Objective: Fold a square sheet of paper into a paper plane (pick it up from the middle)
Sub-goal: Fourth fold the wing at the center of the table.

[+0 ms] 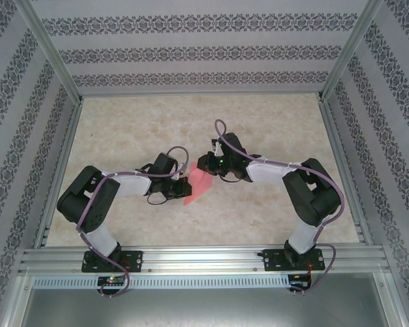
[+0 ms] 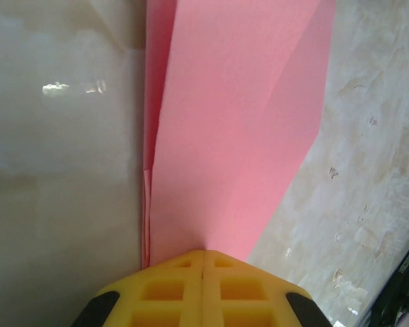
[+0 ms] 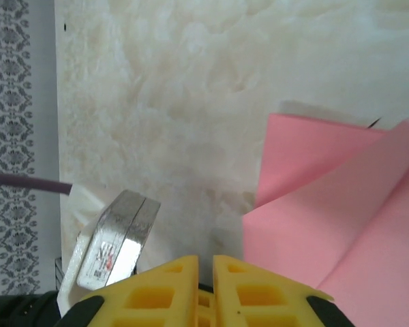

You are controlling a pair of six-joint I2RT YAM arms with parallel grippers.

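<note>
Two pincers work here: my left pincer [image 2: 203, 262] is clenched on one end of the creased square sheet of paper [image 2: 238, 122] at mid-table [image 1: 273, 129], pinning its folded layers together, I judge, while my right pincer [image 3: 205, 260], nearly closed on nothing, hovers just beside it.

Counting one pink paper [image 1: 199, 185]. Counting two arms: left arm [image 1: 95, 197], right arm [image 1: 307, 191]. Counting two bases [image 1: 112, 260], one under each. Counting two grippers: left gripper [image 1: 183, 185], right gripper [image 1: 204, 164]. Counting four yellow fingers [image 2: 167, 289], two on each gripper. Counting two purple cables [image 1: 133, 175], one per arm. Counting one table [image 1: 143, 129], three patterned walls [image 1: 198, 48] and one silver block [image 3: 119, 235].
</note>
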